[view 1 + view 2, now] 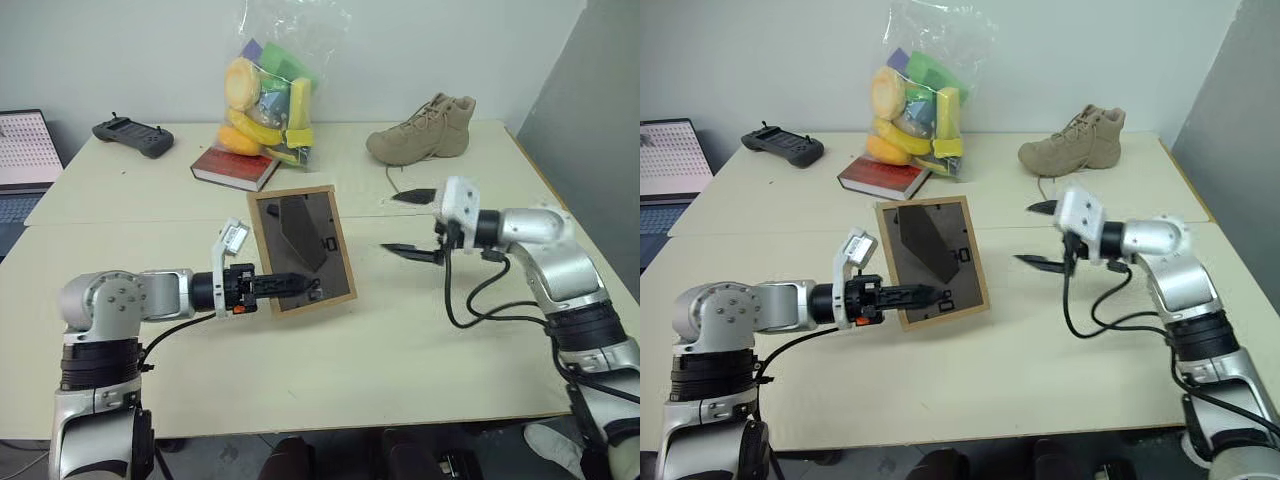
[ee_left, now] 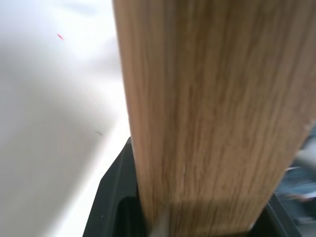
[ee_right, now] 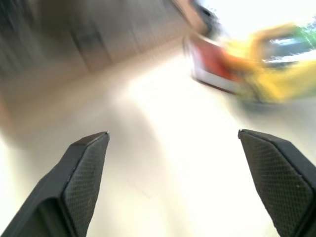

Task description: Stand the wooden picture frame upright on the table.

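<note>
Above the cream table [image 1: 400, 330], the wooden picture frame [image 1: 300, 247] is held tilted, dark back toward the camera, its left edge clamped in the left tool [image 1: 290, 285] to steady it; the right tool [image 1: 410, 222] moves toward it wide open.

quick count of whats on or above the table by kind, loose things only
picture frame: 1
red-covered book: 1
tan boot: 1
clear bag of colourful toys: 1
black handheld controller: 1
total: 5
</note>
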